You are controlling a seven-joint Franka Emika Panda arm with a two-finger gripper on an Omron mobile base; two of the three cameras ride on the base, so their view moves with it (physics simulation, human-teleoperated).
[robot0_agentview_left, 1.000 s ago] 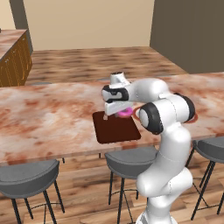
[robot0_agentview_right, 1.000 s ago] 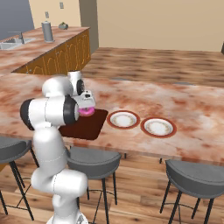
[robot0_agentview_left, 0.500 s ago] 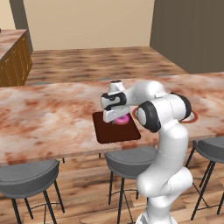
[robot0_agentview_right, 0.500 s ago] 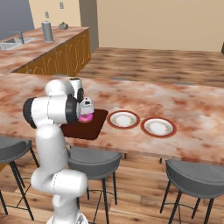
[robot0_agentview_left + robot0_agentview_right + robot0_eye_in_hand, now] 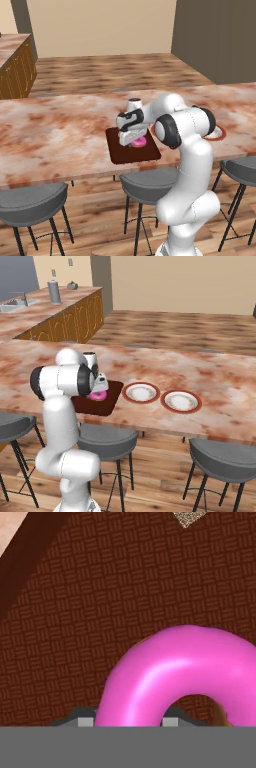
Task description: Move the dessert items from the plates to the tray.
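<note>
You see glossy, smooth pink frosting on the ring donut (image 5: 185, 672), held just above a matt dark brown rectangular tray (image 5: 100, 602) with a woven, basket-like texture. The marbled pink stone countertop (image 5: 55, 135) looks polished; the plank floor (image 5: 175, 331) reads as wood.

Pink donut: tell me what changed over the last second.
The gripper carried the pink donut down from above the tray to just over its surface, still clamped on it. Both plates stayed empty and in place; the tray did not move.
</note>
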